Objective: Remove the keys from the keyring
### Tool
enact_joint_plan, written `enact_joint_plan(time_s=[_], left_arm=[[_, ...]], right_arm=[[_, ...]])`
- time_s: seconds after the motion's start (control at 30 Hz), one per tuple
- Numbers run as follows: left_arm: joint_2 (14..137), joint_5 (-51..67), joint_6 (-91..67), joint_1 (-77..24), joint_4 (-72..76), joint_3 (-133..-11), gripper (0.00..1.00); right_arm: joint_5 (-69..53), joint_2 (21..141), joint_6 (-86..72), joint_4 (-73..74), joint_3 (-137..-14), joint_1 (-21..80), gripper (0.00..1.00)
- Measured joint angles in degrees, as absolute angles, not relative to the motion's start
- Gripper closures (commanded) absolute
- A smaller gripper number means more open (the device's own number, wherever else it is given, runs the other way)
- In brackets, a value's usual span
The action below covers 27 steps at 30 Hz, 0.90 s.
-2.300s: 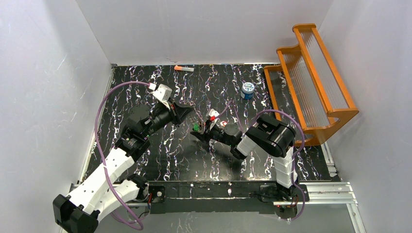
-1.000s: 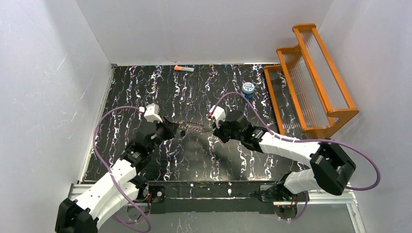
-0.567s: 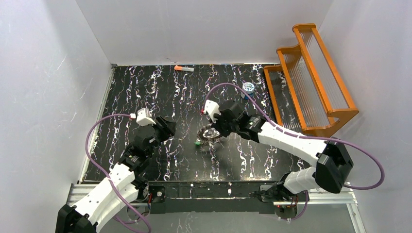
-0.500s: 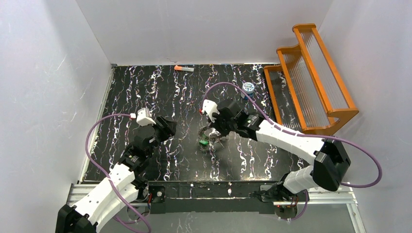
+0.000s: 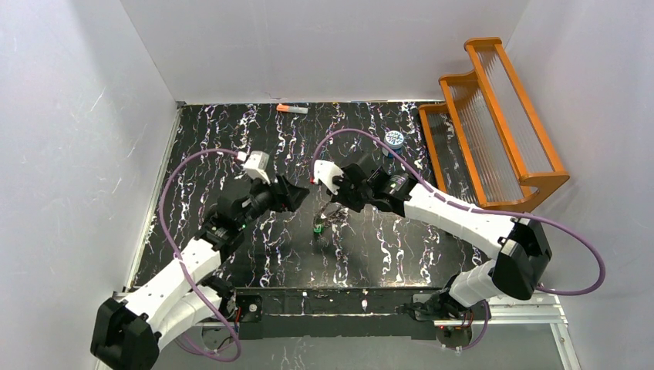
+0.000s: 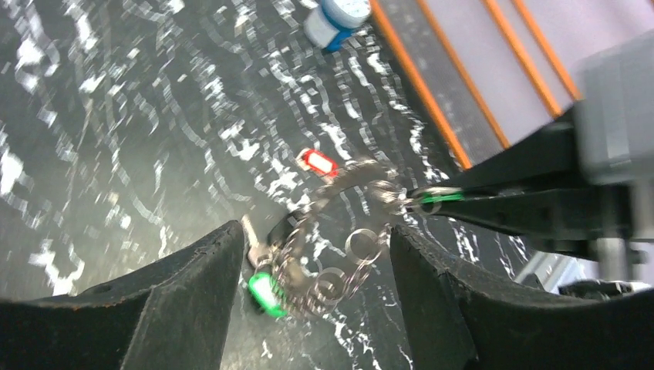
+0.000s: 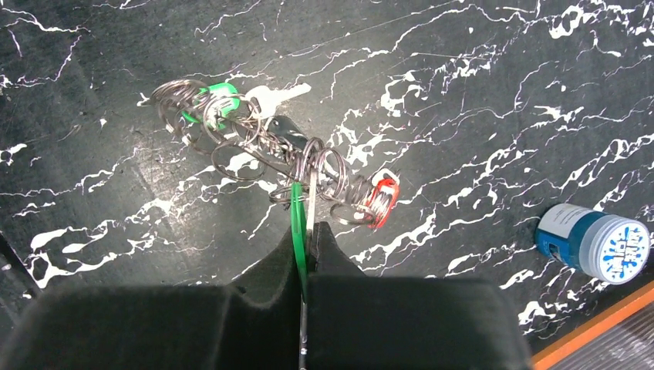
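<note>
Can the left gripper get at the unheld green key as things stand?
Probably yes: the left gripper is open and the unheld green key sits uncovered just ahead, between its fingers. The right gripper pinches the other green key off to one side.

I can read no words, numbers or brand marks anywhere in my views. The small blue-and-white canister (image 7: pixel 590 245) at the lower right of my right wrist view has a blue pattern on its lid and a dark patch on its side. Both are too blurred to make out any letters.
</note>
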<state>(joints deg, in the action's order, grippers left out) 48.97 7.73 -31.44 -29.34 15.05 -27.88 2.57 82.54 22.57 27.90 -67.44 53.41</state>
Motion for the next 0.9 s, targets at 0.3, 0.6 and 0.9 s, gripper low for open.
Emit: enact_joint_plan(time_s=[0.3,0.6,0.9], left_arm=[[57.71,25.58,-18.46,-29.34,15.25,-40.75,0.44],[61.54,39.31,-3.88,-29.34,10.55,-41.6,0.44],[63.2,46.5,2.55,-29.34,10.39,-44.01,0.54]], right_arm=[[1.56,80.77,26.59,29.43,-68.14,54.08,0.99],[1.08,75.9,28.91,27.88,-66.65,54.78,0.99],[-1.23,73.34,28.95,24.45,-63.75,54.85,0.99]])
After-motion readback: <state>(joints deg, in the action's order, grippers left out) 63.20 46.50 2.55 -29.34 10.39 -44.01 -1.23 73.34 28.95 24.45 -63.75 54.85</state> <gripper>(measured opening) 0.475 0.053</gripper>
